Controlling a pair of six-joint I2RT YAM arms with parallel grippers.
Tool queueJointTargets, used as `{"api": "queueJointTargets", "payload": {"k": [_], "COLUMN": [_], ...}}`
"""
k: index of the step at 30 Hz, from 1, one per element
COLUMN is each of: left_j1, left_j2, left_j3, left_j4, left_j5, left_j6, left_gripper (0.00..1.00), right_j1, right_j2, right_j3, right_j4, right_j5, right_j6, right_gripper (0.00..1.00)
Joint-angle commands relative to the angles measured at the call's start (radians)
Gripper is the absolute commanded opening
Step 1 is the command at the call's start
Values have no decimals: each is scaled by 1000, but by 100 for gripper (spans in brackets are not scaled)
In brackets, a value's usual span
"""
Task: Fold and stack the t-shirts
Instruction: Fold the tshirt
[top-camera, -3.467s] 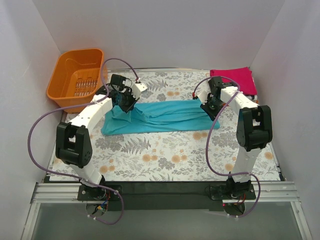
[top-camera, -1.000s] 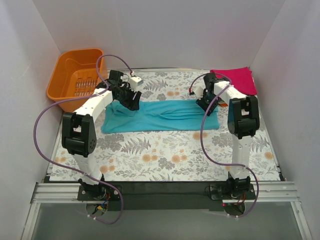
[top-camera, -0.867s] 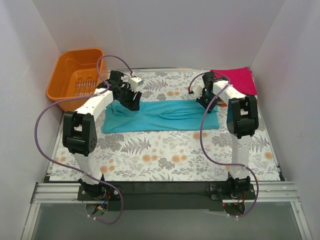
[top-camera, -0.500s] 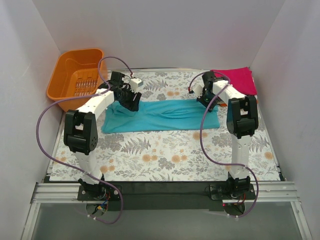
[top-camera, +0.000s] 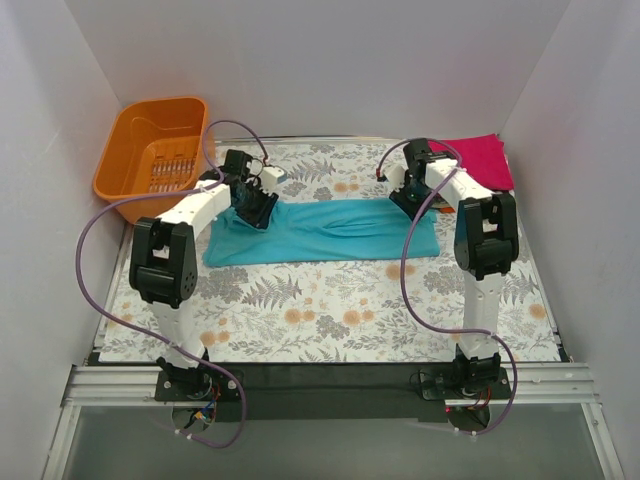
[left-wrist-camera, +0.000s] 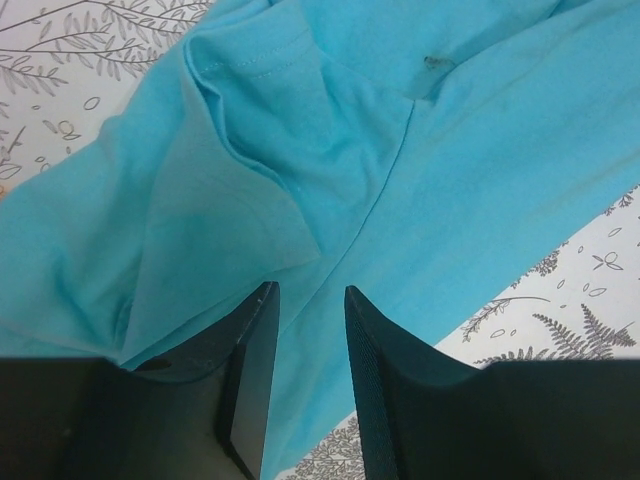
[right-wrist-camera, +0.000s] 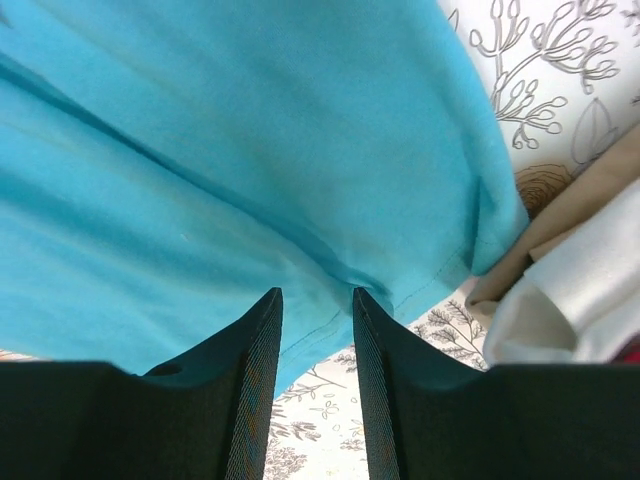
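A teal t-shirt lies folded into a long band across the middle of the floral table. My left gripper hovers over its left end, jaws open a little, nothing between them; the cloth shows beneath in the left wrist view. My right gripper hovers over the band's far right corner, jaws open and empty, with the teal cloth below. A magenta-pink shirt lies folded at the far right corner, on white cloth.
An orange plastic basket stands at the far left corner. White walls close in the back and both sides. The floral tablecloth shows bare in front of the teal shirt.
Both grippers let go of the teal shirt's far edge, which is still rumpled at the left end, and have come down lower over its two ends.
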Motion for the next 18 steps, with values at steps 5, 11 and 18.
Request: {"api": "queueJointTargets", "payload": {"k": [5, 11, 18], "left_j1": [-33, -33, -34], "left_j2": [78, 124, 124], "left_j3": [56, 82, 89], "left_j4": [10, 36, 56], "left_j5": [-18, -75, -121], "left_j6": [-47, -61, -67], "left_gripper": [33, 34, 31], "right_j1": [8, 10, 10], "right_j2": [-87, -95, -99], "right_j3": [34, 34, 32], "right_j4": [-19, -27, -30], "right_j5": [-21, -28, -38], "right_j6": [22, 25, 27], "right_gripper": [36, 36, 36]}}
